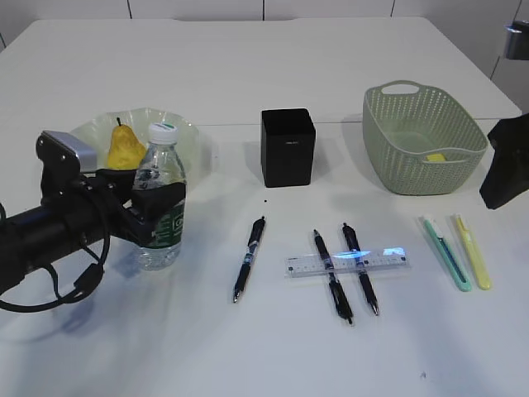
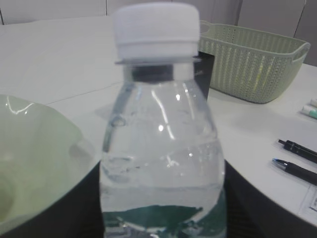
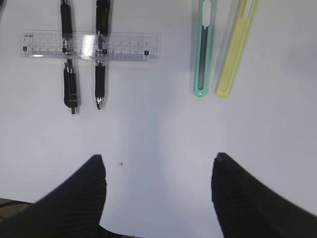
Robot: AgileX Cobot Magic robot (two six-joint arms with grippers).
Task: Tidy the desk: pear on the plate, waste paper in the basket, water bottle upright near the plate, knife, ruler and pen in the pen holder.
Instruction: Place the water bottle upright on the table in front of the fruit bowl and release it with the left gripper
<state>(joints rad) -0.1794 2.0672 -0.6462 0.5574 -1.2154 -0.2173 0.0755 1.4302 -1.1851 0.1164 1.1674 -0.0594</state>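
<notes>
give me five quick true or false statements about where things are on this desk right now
1. The pear sits on the plate. True.
2. The water bottle lies on its side. False: it stands upright beside the plate, with the left tool closed around it.
3. The ruler lies across two black pens. True.
4. The basket is empty. False: the yellow waste paper lies inside it.
5. The right tool is holding a pen. False: it is open above bare desk, holding nothing.
</notes>
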